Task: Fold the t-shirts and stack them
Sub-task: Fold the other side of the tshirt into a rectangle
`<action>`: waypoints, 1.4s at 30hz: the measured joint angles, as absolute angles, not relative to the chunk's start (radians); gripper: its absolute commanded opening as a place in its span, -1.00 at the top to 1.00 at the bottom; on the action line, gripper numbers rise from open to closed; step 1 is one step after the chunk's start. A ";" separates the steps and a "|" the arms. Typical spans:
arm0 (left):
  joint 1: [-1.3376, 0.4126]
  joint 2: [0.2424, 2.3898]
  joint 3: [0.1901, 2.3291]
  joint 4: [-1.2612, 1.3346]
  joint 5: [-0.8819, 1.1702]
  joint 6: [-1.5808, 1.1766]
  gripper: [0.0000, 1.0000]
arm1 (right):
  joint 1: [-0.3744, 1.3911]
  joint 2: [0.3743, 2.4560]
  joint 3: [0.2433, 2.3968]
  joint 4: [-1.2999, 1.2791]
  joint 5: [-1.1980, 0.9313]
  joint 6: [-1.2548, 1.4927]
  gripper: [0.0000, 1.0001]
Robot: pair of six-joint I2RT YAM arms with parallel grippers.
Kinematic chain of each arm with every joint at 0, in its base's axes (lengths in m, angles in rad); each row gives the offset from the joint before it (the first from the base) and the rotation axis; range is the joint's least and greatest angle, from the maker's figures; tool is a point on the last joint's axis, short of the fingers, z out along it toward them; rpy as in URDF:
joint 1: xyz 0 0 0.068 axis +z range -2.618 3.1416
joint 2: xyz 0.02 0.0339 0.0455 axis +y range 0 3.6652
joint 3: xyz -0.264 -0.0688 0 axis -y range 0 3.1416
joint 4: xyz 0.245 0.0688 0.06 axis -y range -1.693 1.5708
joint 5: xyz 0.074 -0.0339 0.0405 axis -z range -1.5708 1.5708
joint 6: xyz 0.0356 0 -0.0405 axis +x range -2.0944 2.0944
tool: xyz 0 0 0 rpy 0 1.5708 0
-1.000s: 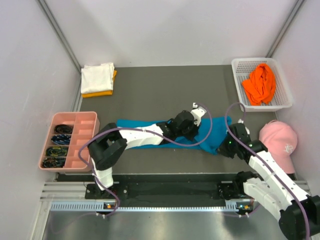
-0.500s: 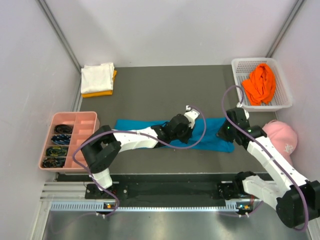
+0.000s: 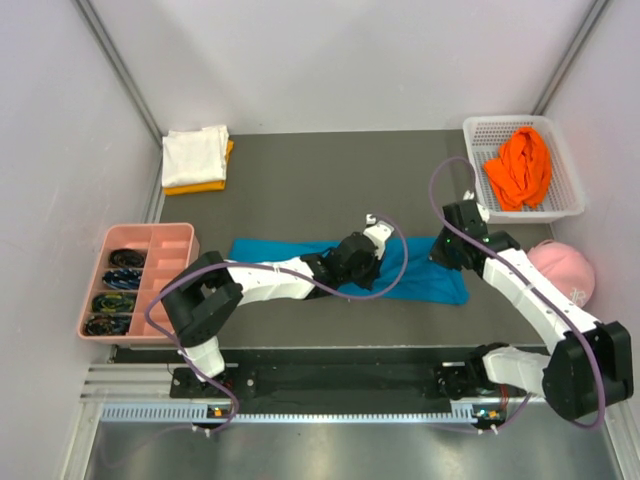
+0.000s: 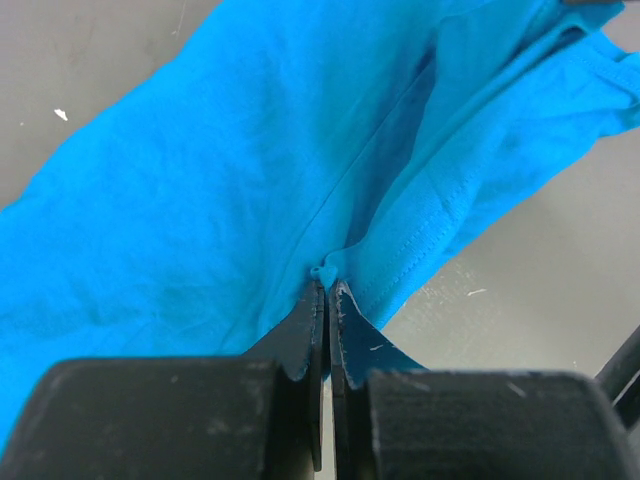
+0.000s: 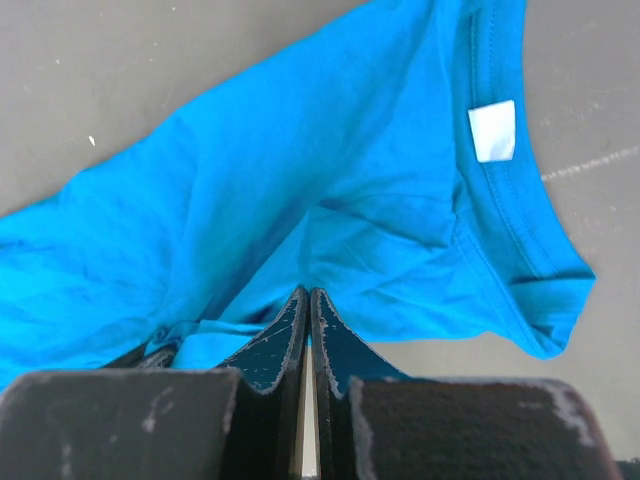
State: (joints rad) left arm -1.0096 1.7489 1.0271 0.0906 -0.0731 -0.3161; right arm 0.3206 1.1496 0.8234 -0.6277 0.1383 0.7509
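The teal-blue t-shirt lies as a long band across the middle of the dark table. My left gripper is over the band's middle, its jaws shut on a small pinch of the shirt's hem. At the band's right end, my right gripper is shut on a fold of the teal cloth; creases fan out from its tips and the collar tag shows. A folded white t-shirt rests on a yellow-orange one at the back left. The bright orange t-shirt sits crumpled in a basket.
The white mesh basket stands at the back right. A pink baseball cap lies by the right arm's forearm. A pink compartment tray with coiled cables sits at the left edge. Grey walls close in three sides.
The right gripper moved back, and the shirt's bunched right end now lies spread out flat. The left gripper shifted slightly left and toward the front, still holding the cloth.
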 measured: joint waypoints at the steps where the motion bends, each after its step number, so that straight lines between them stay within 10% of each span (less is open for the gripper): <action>1: -1.010 1.749 1.024 0.092 -0.076 -0.317 1.00 | 0.321 1.162 0.828 -0.625 0.139 0.750 1.00; 17: -1.010 1.791 1.038 0.128 -0.133 -0.324 0.88 | 0.318 1.333 0.968 -0.559 0.159 0.703 1.00; 27: -0.995 1.853 1.093 0.127 -0.213 -0.325 -0.47 | 0.302 1.477 1.031 -0.515 0.143 0.675 1.00; 42: -0.883 1.699 1.058 0.083 -0.478 -0.304 -0.50 | 0.270 1.565 1.047 -0.479 0.110 0.654 1.00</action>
State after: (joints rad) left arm -0.8829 1.6989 1.0576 0.0826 -0.4778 -0.3042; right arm 0.2695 1.5646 1.0466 -0.4793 0.1097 0.6537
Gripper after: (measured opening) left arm 0.750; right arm 0.006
